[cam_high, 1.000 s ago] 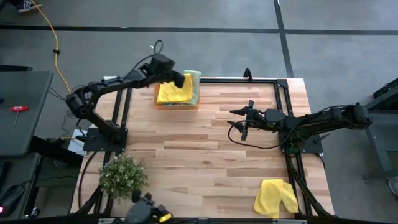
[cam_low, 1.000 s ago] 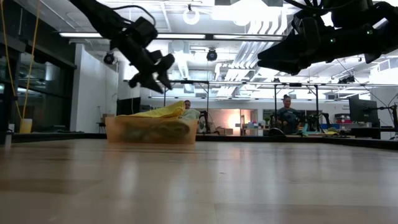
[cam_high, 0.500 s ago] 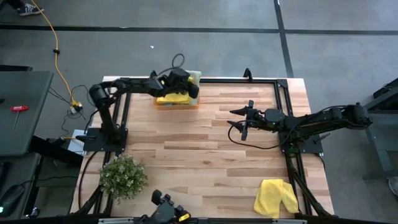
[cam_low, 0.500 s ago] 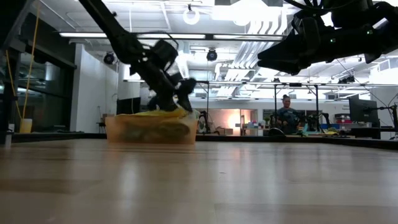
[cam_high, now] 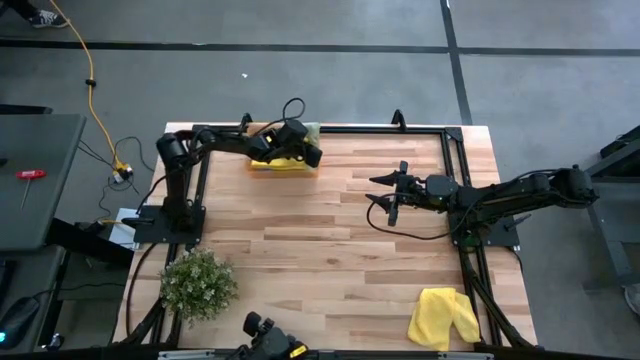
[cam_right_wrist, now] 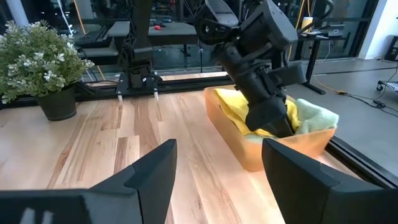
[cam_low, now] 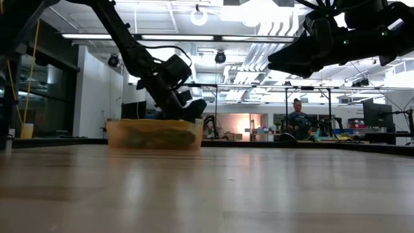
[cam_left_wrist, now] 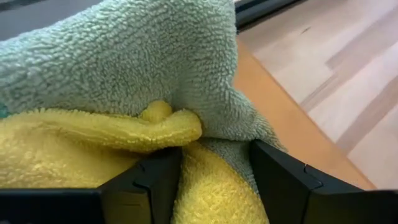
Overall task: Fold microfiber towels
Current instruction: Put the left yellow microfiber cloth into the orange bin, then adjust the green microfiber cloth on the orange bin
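Tray (cam_high: 258, 166) is sitting at tabletop (cam_high: 320, 250) far-left, towels (cam_left_wrist: 124, 74) in it; another towel (cam_high: 443, 318) is lying near-right, plant (cam_high: 198, 283) near-left.

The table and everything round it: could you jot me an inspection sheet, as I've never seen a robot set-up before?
Surface: wooden table, bare in the middle.
Job's things: orange tray at the far left edge holds a yellow towel and a light green towel; another yellow towel lies crumpled at the near right corner.
Clutter: potted plant at the near left corner.
Grippers: left claw is down in the tray, open, fingers astride a yellow fold; right claw is open, empty, above the table's right half.
Cables: yellow cable on the floor at left; black cable loops on both arms.
Surroundings: grey floor; a seated person in the room behind.
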